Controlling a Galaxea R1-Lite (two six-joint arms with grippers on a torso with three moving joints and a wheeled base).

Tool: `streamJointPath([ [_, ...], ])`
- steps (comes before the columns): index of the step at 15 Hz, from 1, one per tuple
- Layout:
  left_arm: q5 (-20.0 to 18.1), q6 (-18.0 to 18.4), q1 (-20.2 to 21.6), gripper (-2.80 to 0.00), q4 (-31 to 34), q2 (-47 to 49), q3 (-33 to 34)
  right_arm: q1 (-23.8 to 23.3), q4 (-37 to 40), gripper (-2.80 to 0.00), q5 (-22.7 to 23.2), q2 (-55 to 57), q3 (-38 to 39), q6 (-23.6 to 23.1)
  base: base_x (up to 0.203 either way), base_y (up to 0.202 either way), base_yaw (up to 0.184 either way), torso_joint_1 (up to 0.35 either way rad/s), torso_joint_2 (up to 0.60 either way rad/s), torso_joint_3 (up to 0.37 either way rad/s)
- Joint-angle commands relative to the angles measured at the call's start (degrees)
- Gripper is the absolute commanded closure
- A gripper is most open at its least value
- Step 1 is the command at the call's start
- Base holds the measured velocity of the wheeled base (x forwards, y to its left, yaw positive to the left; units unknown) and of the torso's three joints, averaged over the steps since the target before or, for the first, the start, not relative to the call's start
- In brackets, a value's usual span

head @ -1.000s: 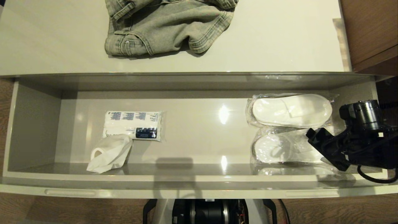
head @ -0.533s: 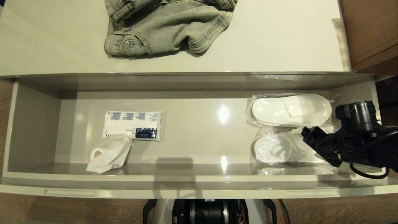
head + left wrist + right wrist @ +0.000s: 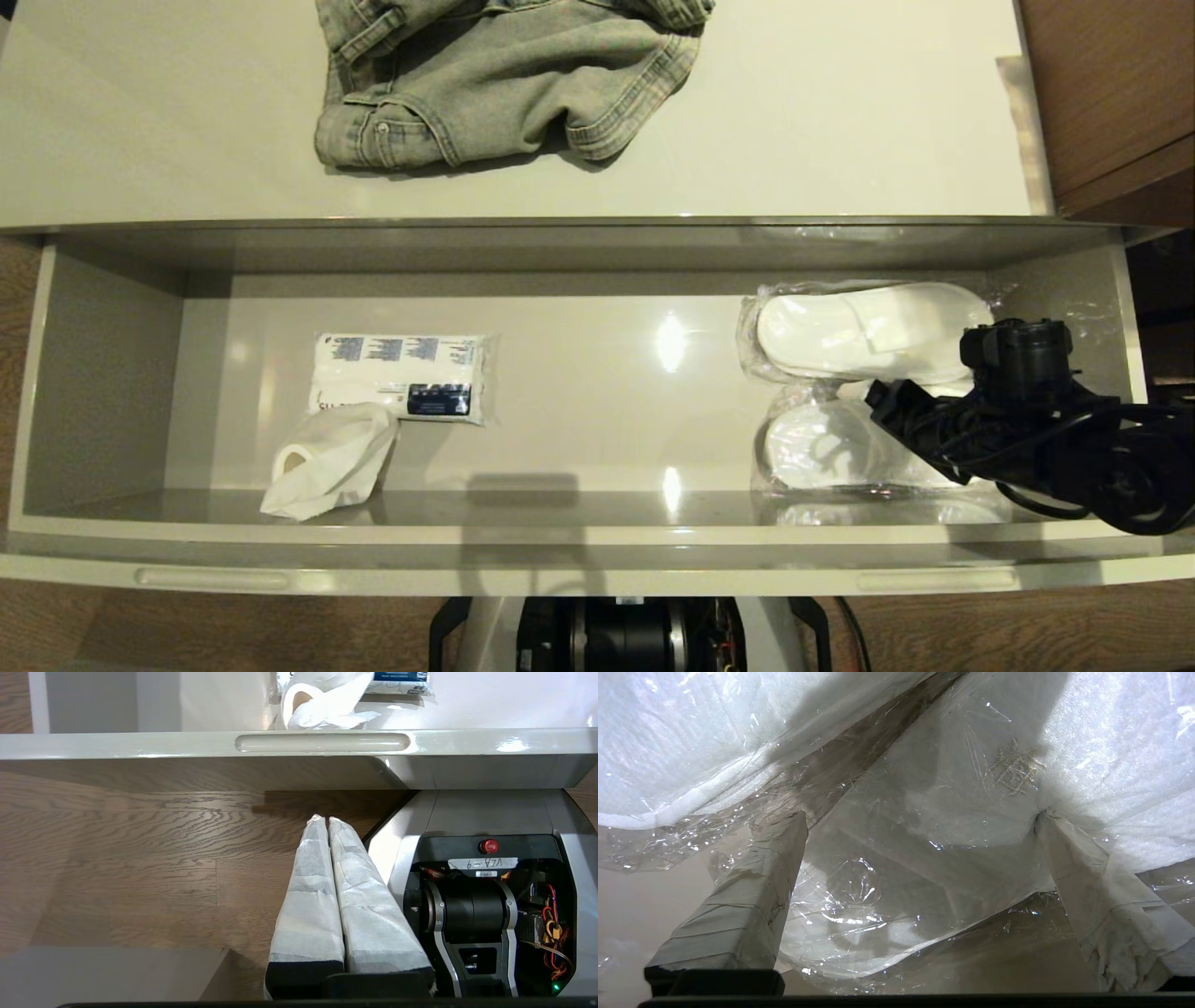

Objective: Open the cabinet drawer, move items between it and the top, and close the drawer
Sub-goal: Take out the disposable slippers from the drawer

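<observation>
On my base, a white strip of tape carries handwriting, upside down from my left wrist, which I read roughly as "VLA-9". The tissue pack in the drawer has blue print and a dark label, too small to read. A slipper bears an embroidered mark I can't make out.

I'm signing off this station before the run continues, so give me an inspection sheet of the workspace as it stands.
Surface: cabinet top, glossy, off-white; drawer open below it.
Job's things: two slipper packs side by side at the drawer's right end.
Clutter: jeans on the top; tissue pack and white toilet roll in the drawer's left half.
Grippers: right gripper open, fingers pressing the nearer pack's plastic; left gripper shut, parked over the floor.
Cables: black cable looped on the right arm.
Surroundings: wooden floor, brown wooden furniture.
</observation>
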Motion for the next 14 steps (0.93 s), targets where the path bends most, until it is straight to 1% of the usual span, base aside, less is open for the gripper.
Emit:
streamJointPath([
  [1, 0.02, 0.02, 0.01, 0.00, -0.01, -0.01, 0.00, -0.51, -0.17, -2.80, -0.02, 1.09, 0.05, 0.37, 0.000, 0.000, 0.000, 0.000, 0.00, 0.000],
  [8, 0.02, 0.02, 0.01, 0.00, -0.01, -0.01, 0.00, -1.13, -0.26, -2.80, 0.07, 1.35, -0.22, 0.54, 0.000, 0.000, 0.000, 0.000, 0.00, 0.000],
  [10, 0.02, 0.02, 0.01, 0.00, -0.01, -0.01, 0.00, -2.71, -0.26, -2.80, 0.07, 2.75, -0.57, 0.80, 0.000, 0.000, 0.000, 0.000, 0.00, 0.000],
  [12, 0.02, 0.02, 0.01, 0.00, -0.01, -0.01, 0.00, -2.71, -0.26, -2.80, 0.07, 2.76, -0.57, 0.81, 0.000, 0.000, 0.000, 0.000, 0.00, 0.000],
  [14, 0.02, 0.02, 0.01, 0.00, -0.01, -0.01, 0.00, -3.94, -2.33, -2.80, 0.50, 3.95, -0.35, 0.61, 0.000, 0.000, 0.000, 0.000, 0.00, 0.000],
])
